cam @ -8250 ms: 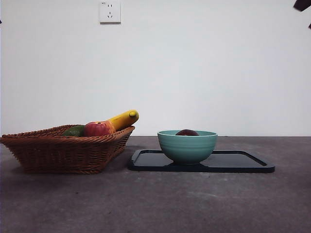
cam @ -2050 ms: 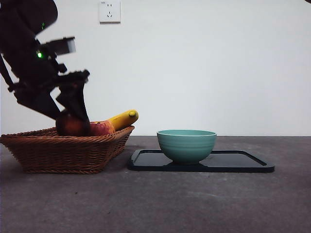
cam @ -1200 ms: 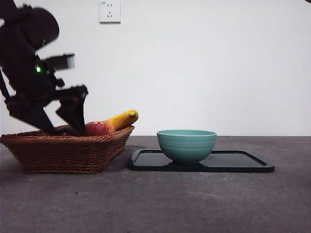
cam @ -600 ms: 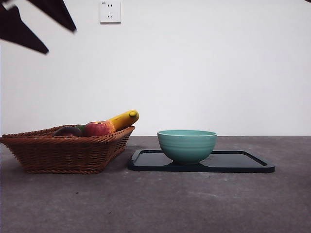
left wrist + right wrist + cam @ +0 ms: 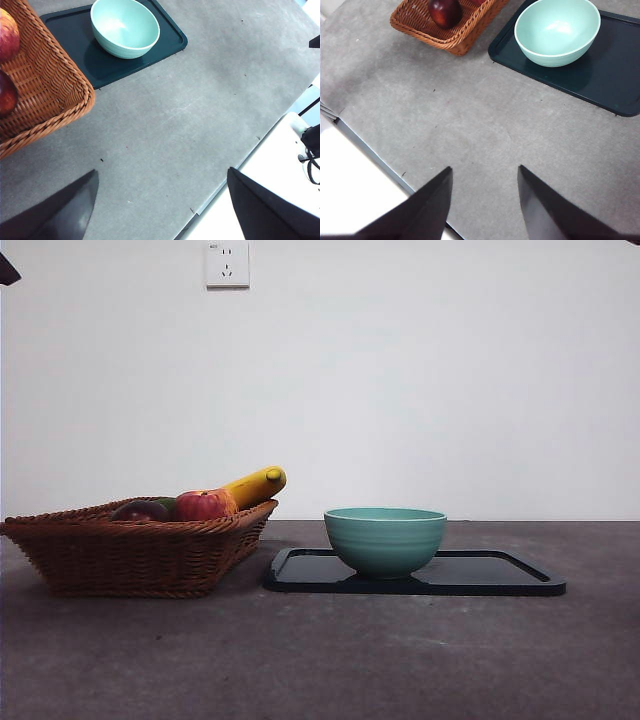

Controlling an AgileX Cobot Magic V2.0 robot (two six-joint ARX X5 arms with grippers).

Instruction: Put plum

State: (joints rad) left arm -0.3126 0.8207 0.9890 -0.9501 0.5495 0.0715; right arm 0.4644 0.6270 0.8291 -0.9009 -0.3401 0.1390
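Note:
The dark maroon plum (image 5: 140,510) lies in the wicker basket (image 5: 130,555) at the left of the table, beside the red apple (image 5: 201,505). It also shows inside the basket in the right wrist view, plum (image 5: 445,11), and at the edge of the left wrist view, plum (image 5: 6,95). High above the bare table, my left gripper (image 5: 162,172) is open and holds nothing. My right gripper (image 5: 485,170) is open too, raised over the table's near side. In the front view only a black arm tip (image 5: 8,270) shows at the top left corner.
An empty teal bowl (image 5: 385,540) stands on a dark tray (image 5: 500,575) right of the basket. A yellow banana (image 5: 255,485) and a green fruit (image 5: 166,504) share the basket. The table's front edge (image 5: 375,157) shows in both wrist views.
The plum, once in the bowl, was set in the basket by the left gripper. That arm let go and rose out of the front view to the upper left.

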